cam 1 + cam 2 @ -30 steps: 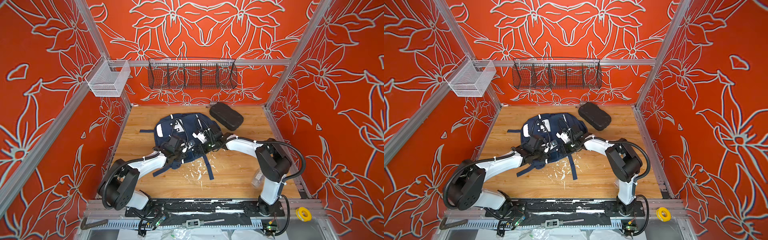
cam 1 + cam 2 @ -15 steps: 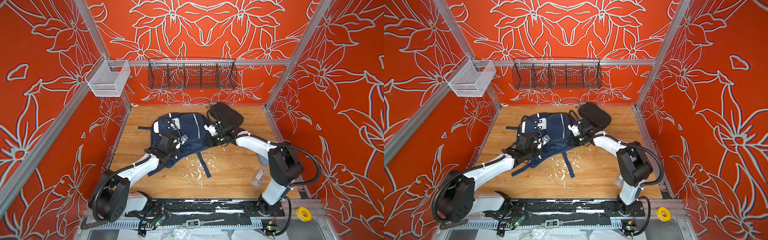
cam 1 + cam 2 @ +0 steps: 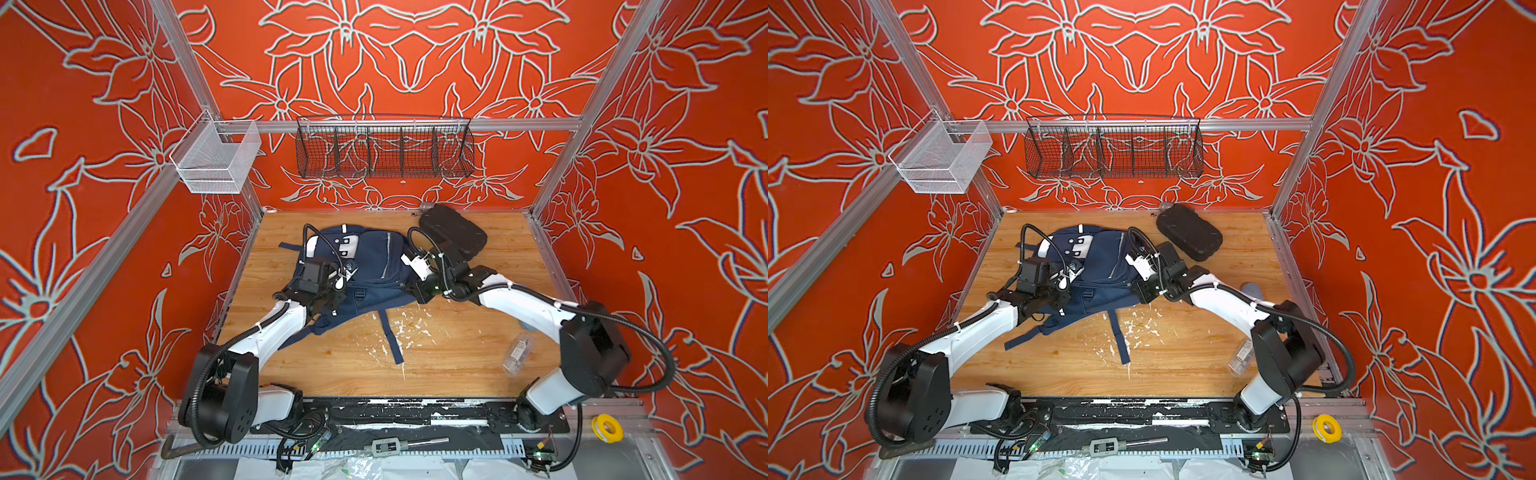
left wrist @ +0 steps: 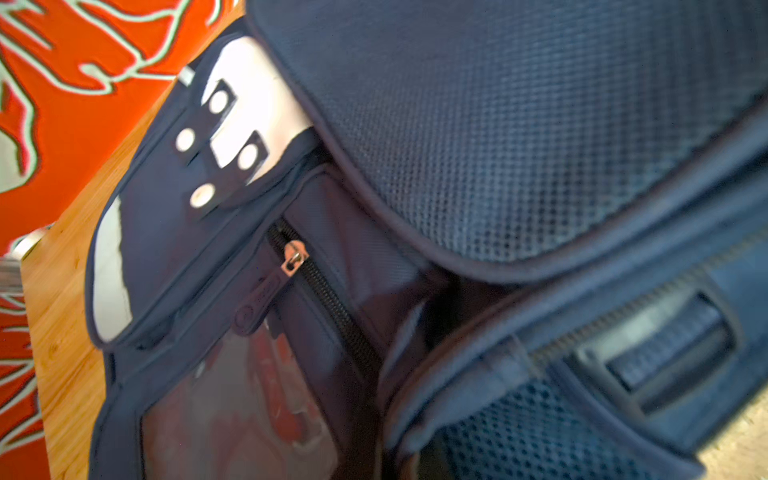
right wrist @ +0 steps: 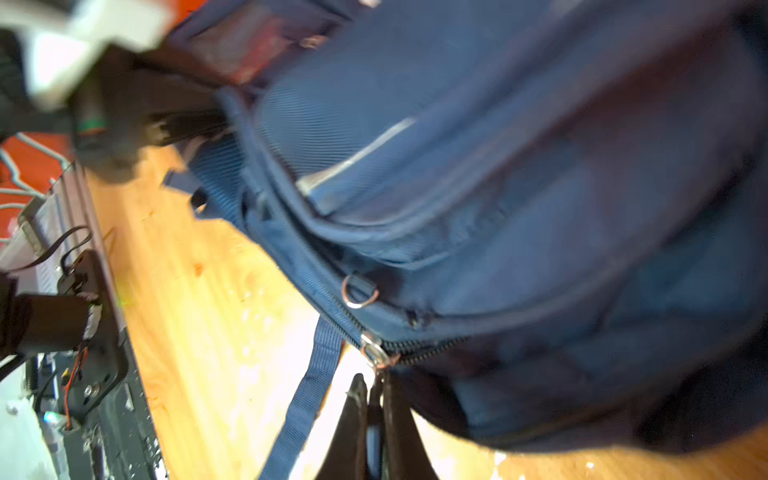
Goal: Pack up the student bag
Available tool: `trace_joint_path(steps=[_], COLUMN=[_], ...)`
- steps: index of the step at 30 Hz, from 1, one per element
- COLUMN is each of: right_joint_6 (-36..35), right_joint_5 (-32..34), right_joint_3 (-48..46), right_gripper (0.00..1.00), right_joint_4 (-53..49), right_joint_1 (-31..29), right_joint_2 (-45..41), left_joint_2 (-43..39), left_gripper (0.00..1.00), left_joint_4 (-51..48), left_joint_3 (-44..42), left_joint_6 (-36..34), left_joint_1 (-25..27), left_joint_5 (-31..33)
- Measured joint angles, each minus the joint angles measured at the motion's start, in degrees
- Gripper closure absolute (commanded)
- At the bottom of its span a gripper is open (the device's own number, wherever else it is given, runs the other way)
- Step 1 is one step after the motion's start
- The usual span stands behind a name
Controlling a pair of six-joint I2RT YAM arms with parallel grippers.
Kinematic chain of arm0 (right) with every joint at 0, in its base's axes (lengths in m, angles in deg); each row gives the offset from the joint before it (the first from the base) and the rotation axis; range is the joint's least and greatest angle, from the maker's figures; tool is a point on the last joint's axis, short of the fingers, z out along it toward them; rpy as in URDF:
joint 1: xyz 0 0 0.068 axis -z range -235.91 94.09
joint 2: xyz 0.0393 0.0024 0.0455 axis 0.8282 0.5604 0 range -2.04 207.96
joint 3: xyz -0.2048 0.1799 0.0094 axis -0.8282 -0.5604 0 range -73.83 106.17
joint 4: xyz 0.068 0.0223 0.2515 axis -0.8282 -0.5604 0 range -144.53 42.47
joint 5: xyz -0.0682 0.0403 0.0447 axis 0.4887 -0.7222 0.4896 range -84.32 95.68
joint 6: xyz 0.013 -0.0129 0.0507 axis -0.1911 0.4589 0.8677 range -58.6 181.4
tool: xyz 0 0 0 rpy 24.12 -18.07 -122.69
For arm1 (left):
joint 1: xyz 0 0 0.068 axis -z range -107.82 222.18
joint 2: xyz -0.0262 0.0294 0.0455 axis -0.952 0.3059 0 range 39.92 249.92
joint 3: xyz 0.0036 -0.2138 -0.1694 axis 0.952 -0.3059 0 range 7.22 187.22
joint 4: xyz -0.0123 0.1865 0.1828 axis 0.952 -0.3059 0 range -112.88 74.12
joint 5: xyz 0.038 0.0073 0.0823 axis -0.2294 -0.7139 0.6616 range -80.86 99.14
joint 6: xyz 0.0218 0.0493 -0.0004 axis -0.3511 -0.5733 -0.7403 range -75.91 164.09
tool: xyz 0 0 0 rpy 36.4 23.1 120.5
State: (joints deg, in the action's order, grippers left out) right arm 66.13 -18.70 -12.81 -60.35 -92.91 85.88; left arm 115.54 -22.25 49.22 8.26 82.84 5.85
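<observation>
Student bag (image 3: 374, 266) lies near black hard case (image 3: 453, 232).

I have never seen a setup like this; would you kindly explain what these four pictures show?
Two white-and-black robot arms are mounted at the near edge of a wooden table inside orange flowered walls. Two pictures look down from above, side by side; the other two come from cameras on each arm's wrist. On the table lie a navy-blue fabric backpack, a black oval hard case beside it, and a small clear plastic container. Both arms reach to the backpack. The right hand is closed on a zip pull at the backpack's edge. The left hand is closed at the backpack's other side; what it grips, if anything, is hidden.
</observation>
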Motion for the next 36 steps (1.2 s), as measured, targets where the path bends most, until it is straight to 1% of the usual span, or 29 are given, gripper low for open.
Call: trace_joint_path(steps=[2, 4, 5, 6, 8, 9, 11, 13, 16, 19, 21, 22, 24, 27, 29, 32, 36], right_joint_6=[0.46, 1.44, 1.99, 2.71, 4.07, 4.7, 5.81, 6.78, 8.37, 9.75, 10.4, 10.58, 10.78, 10.97, 11.08, 11.82, 12.61], right_joint_5=[0.68, 1.49, 1.77, 2.1, 2.12, 2.12, 2.38, 2.8, 3.17, 3.21, 3.26, 3.37, 3.41, 3.39, 3.37, 3.32, 3.3], right_joint_3=[-1.57, -2.27, -2.27, -2.23, -1.62, -1.18, -0.07, 0.33, 0.33, -0.17, -0.96, -1.4, -2.21, -3.08, -3.34, -4.26, -5.64], right_gripper=[1.0, 1.0, 1.0, 1.0, 1.0, 1.0, 1.0, 1.0, 1.0, 1.0, 1.0, 1.0, 1.0, 1.0, 1.0, 1.0, 1.0], right_joint_4=[0.87, 1.7, 2.1, 2.8, 3.54, 3.82, 4.31, 6.01, 8.57, 11.41, 13.09, 13.68, 14.84, 16.44, 17.07, 18.36, 19.91], right_joint_1=[-1.81, -3.69, -4.5, -5.22, -6.36, -6.73, -7.3, -7.41, -7.41, -7.41, -7.41, -7.41, -7.43, -7.52, -7.52, -7.52, -7.74], right_joint_2=[-2.32, -3.04, -2.84, -2.21, -0.5, 0.52, 2.4, 3.48, 3.91, 4.02, 4.02, 4.02, 4.02, 4.04, 4.2, 4.24, 4.24], left_joint_2=[1.22, 3.76, 5.77, 7.72, 10.69, 11.47, 11.32, 10.19, 5.64, 0.04, -2.34, -2.67, -2.64, -2.45, -2.36, -1.81, -0.55], left_gripper=[1.0, 0.88, 0.67, 0.41, 0.12, 0.08, 0.09, 0.1, 0.13, 0.18, 0.21, 0.22, 0.26, 0.31, 0.34, 0.41, 0.54], left_joint_4=[0.87, 1.14, 1.14, 1.18, 2.29, 3.32, 3.87, 2.71, -1.22, -6.38, -9.38, -10.14, -10.99, -10.67, -10.67, -9.51, -3.67], left_joint_3=[0.48, 2.03, 3.45, 4.96, 7.65, 8.61, 10.27, 12.07, 13.94, 14.95, 15.47, 15.54, 14.78, 11.34, 9.46, 8.24, 5.55], left_joint_6=[-0.68, -1.11, -1.07, -0.2, 1.92, 3.48, 7.91, 12.17, 22.64, 36.5, 48.04, 52.59, 64.7, 80.21, 87.78, 96.04, 104.98], left_joint_1=[-0.59, -1.09, -1.36, -1.64, -2.47, -2.93, -3.72, -3.8, -3.63, -3.48, -3.48, -3.48, -3.21, -1.66, 0.07, 2.73, 4.72], left_joint_5=[-1.64, -2.78, -2.93, -2.36, -0.96, -0.46, -0.11, -1.05, -3.72, -7.37, -11.32, -12.81, -16.81, -20.35, -21.44, -22.03, -22.05])
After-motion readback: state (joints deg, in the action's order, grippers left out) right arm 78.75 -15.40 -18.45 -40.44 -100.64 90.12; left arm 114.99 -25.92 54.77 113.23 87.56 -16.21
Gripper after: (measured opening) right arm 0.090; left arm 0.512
